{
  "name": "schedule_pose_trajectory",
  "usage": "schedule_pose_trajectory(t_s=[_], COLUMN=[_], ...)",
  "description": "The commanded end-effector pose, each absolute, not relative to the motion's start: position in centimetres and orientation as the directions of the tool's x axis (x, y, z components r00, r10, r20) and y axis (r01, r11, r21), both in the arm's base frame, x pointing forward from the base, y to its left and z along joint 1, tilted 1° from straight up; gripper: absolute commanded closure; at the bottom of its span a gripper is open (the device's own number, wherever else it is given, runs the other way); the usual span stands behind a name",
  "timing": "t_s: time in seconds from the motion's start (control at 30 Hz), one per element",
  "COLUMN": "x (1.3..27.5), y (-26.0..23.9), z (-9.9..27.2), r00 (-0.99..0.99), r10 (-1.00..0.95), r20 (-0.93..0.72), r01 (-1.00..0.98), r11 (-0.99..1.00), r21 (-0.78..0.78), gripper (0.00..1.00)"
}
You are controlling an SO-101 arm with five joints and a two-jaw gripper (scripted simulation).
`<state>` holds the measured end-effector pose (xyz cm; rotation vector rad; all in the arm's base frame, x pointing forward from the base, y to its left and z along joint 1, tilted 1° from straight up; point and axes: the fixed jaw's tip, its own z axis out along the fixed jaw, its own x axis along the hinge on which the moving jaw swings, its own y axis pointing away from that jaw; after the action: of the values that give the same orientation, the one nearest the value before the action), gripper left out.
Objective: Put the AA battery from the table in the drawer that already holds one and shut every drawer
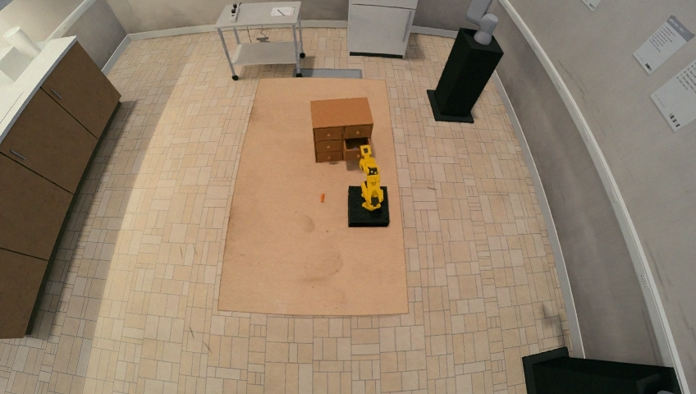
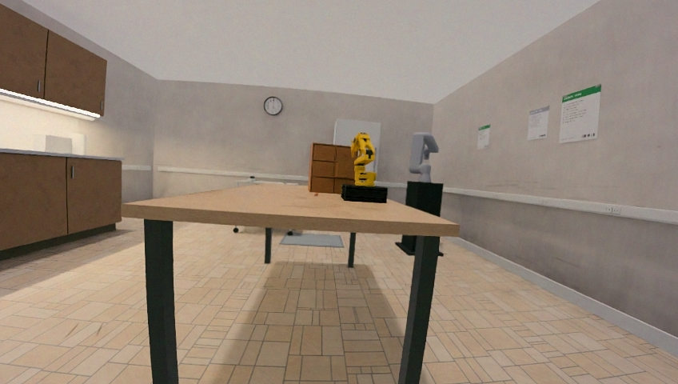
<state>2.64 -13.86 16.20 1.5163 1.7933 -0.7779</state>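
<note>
A small orange AA battery [image 1: 322, 197] [image 2: 316, 194] lies on the table [image 1: 293, 273] [image 2: 266, 209], left of the arm's black base [image 1: 368, 219] [image 2: 364, 194]. The brown chest of drawers [image 1: 341, 112] [image 2: 325, 166] stands at the far end of the table. Its middle right drawer [image 1: 352, 150] is pulled partly out; the other drawers look shut. My yellow gripper [image 1: 364, 148] [image 2: 358, 152] hangs at the front right corner of that open drawer, with its fingers close together and nothing seen between them. What lies inside the drawer is too small to tell.
A black pedestal with a grey arm [image 1: 464, 73] [image 2: 420, 190] stands on the floor right of the table. A white cart [image 1: 261, 34] and a white cabinet [image 1: 381, 26] stand at the back wall. Brown cupboards [image 1: 43, 146] line the left wall.
</note>
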Motion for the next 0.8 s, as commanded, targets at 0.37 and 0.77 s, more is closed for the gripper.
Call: schedule_pose_trajectory(t_s=[0.37,0.77], x=[2.1,4.0], y=[-11.5,-11.0], z=[20.0,20.0], r00=[-0.089,-0.166], r10=[0.481,0.46], r20=[-0.872,-0.872], r01=[0.991,0.956], r11=[0.132,0.291], r21=[-0.028,-0.028], gripper=[0.79,0.79])
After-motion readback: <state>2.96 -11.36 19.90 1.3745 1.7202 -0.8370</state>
